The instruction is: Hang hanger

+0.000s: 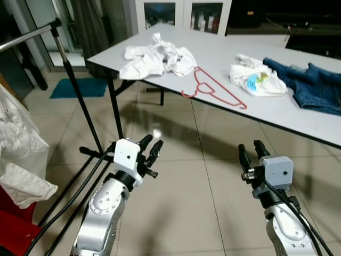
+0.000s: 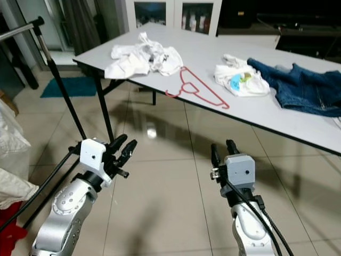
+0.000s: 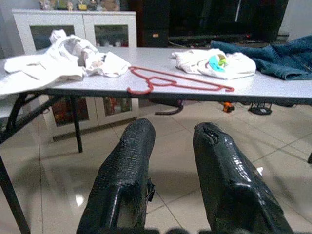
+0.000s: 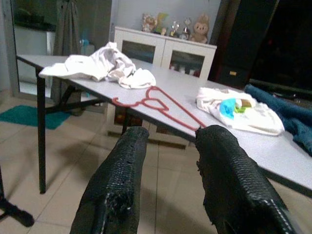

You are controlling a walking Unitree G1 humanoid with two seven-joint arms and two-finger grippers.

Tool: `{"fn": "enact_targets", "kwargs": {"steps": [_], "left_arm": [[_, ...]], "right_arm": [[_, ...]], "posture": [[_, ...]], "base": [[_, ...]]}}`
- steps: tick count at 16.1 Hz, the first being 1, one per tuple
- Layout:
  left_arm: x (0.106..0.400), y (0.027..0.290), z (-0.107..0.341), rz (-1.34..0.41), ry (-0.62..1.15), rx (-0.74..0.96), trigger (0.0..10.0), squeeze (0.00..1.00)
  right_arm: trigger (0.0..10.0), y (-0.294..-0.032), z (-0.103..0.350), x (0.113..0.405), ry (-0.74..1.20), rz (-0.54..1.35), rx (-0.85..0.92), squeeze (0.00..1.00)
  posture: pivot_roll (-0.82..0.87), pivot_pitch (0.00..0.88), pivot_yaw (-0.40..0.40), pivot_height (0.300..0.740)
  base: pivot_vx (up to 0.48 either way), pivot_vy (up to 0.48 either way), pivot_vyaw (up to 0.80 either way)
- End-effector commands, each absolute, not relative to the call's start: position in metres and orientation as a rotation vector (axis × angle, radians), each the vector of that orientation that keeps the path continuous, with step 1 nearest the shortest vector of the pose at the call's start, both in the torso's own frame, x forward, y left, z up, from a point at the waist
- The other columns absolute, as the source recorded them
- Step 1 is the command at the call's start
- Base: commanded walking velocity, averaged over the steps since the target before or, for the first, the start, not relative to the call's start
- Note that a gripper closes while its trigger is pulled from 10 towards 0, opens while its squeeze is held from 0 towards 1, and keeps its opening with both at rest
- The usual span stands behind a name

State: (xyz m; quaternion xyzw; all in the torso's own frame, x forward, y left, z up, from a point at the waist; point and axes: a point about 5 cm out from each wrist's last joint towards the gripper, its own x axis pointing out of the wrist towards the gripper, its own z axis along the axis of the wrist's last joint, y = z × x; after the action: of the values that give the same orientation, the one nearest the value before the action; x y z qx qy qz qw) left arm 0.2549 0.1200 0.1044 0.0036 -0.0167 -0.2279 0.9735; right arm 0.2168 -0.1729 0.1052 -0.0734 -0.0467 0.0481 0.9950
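A red wire hanger (image 1: 213,88) lay flat near the front edge of a grey bench (image 1: 224,53), between a crumpled white garment (image 1: 154,58) toward the bench's left corner and a second white garment with a blue and green print (image 1: 258,80); blue jeans (image 1: 311,85) lay further toward the right edge. The robot stood back from the bench on a tiled floor (image 1: 176,176). Its left gripper (image 1: 151,148) and right gripper (image 1: 251,152) were both raised over the floor, well short of the front edge, each with its jaws parted and holding nothing. A black garment rack (image 1: 69,74) stood to the left, a pale jacket (image 1: 18,154) hanging at its near end. The hanger seemed untouched, so the pick-up probably remained to be done. Lying flat and thin, it could slide away under a closing grip, or be pushed off the front edge. Its hook lay close to the crumpled white garment and might snag the cloth when lifted.
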Motion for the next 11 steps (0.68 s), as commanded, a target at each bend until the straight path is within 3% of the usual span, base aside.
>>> {"fn": "enact_targets", "kwargs": {"steps": [1, 11], "left_arm": [[0.2579, 0.1194, 0.1067, -0.459, -0.045, 0.016, 10.0, 0.0], [0.2584, 0.1192, 0.1069, -0.465, -0.048, 0.021, 10.0, 0.0]], "right_arm": [[10.0, -0.1712, 0.1073, 0.2182, -0.106, 0.102, -0.152, 0.0], [10.0, -0.1713, 0.1069, 0.2193, -0.109, 0.105, -0.154, 0.0]], "posture": [[0.02, 0.0, 0.029, 0.723], [0.02, 0.0, 0.031, 0.723]], "base": [[0.48, 0.0, 0.0], [0.48, 0.0, 0.0]]}}
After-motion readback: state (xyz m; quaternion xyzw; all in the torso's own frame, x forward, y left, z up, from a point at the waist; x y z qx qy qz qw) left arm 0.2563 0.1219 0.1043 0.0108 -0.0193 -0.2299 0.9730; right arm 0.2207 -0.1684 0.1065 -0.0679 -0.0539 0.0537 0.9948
